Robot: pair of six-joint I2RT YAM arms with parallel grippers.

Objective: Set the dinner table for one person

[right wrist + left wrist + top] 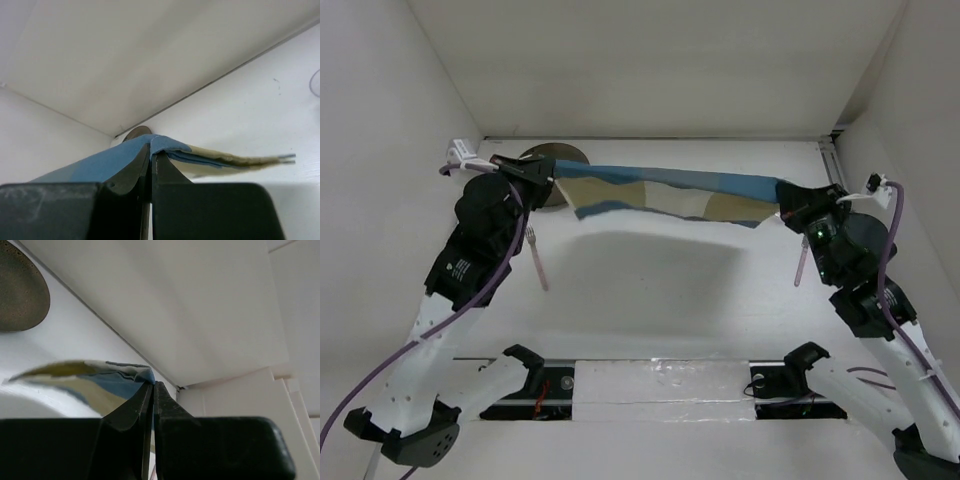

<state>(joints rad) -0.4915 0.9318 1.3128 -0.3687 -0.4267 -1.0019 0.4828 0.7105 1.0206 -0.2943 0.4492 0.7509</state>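
Note:
A blue-and-beige checked placemat (660,190) hangs stretched in the air between my two grippers, above the back of the white dinner table (650,300). My left gripper (546,176) is shut on its left corner, and the cloth (90,375) shows at my closed tips (152,385). My right gripper (788,206) is shut on its right corner, with blue cloth (100,162) folded over my closed tips (151,151). The mat sags in the middle and casts a shadow on the table.
A dark grey plate (555,158) lies at the back left behind my left gripper and shows in the left wrist view (20,290). A pink fork (536,256) lies left. Another pink utensil (801,266) lies right, under my right arm. White walls enclose the table.

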